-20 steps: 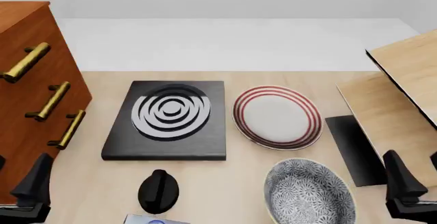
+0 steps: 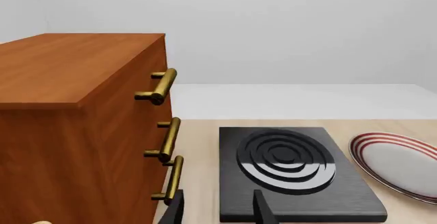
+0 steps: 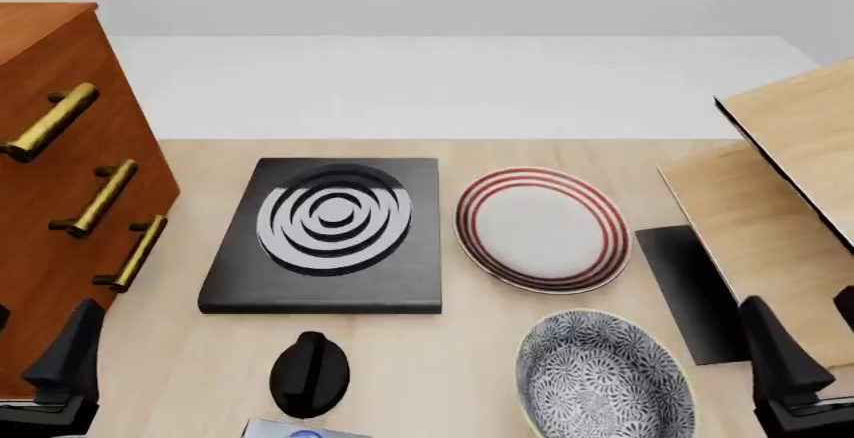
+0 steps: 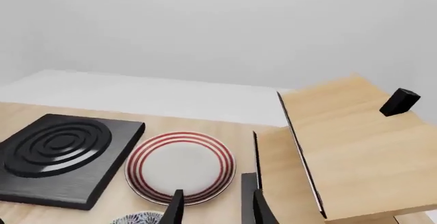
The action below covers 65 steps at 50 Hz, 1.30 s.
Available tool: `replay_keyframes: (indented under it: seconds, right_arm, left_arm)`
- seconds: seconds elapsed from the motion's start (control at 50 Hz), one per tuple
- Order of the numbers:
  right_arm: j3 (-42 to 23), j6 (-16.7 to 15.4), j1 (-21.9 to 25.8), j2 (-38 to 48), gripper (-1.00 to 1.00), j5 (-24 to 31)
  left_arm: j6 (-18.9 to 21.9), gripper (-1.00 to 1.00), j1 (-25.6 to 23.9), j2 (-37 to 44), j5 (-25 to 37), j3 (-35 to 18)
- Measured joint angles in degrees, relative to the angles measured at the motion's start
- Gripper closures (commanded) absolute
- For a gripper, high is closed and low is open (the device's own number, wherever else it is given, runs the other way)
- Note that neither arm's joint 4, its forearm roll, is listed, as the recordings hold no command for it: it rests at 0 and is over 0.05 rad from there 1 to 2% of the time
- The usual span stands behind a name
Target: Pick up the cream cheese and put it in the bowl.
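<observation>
The cream cheese (image 3: pixel 302 430) shows only as a white and pale-blue sliver at the near edge of the front view, just in front of a black knob. The floral grey-blue bowl (image 3: pixel 607 378) stands at the near right; its rim also peeks into the right wrist view (image 4: pixel 140 218). My left gripper (image 3: pixel 70 356) hangs at the near left beside the cabinet, open and empty, with its fingers apart in the left wrist view (image 2: pixel 218 211). My right gripper (image 3: pixel 777 350) hangs at the near right, to the right of the bowl, open and empty (image 4: pixel 215 211).
A wooden cabinet (image 3: pixel 54 208) with brass handles stands at the left. A black stove plate (image 3: pixel 327 233) lies mid-table with a black knob (image 3: pixel 310 373) in front. A white plate with red rings (image 3: pixel 541 228) lies behind the bowl. Wooden boards (image 3: pixel 787 178) and a black mat (image 3: pixel 687 288) are at the right.
</observation>
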Motion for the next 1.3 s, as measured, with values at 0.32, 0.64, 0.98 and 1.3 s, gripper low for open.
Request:
replay_keyframes:
  seconds: [0.32, 0.64, 0.98, 1.3]
  right_arm:
    - [-7.8, -7.2, 13.4, 3.6, -1.0, 7.8]
    - [-11.8, -13.2, 27.3, 14.6, -1.0, 8.0]
    - [-14.3, -15.7, 38.2, 27.3, -1.0, 4.4]
    - [-17.0, -16.0, 47.3, 41.4, -1.0, -2.8]
  left_arm:
    - [0.0, -1.0, 0.0, 0.0, 0.0, 0.0]
    - [0.0, -1.0, 0.0, 0.0, 0.0, 0.0]
    - [0.1, -1.0, 0.0, 0.0, 0.0, 0.0]
    - [0.0, -1.0, 0.0, 0.0, 0.0, 0.0]
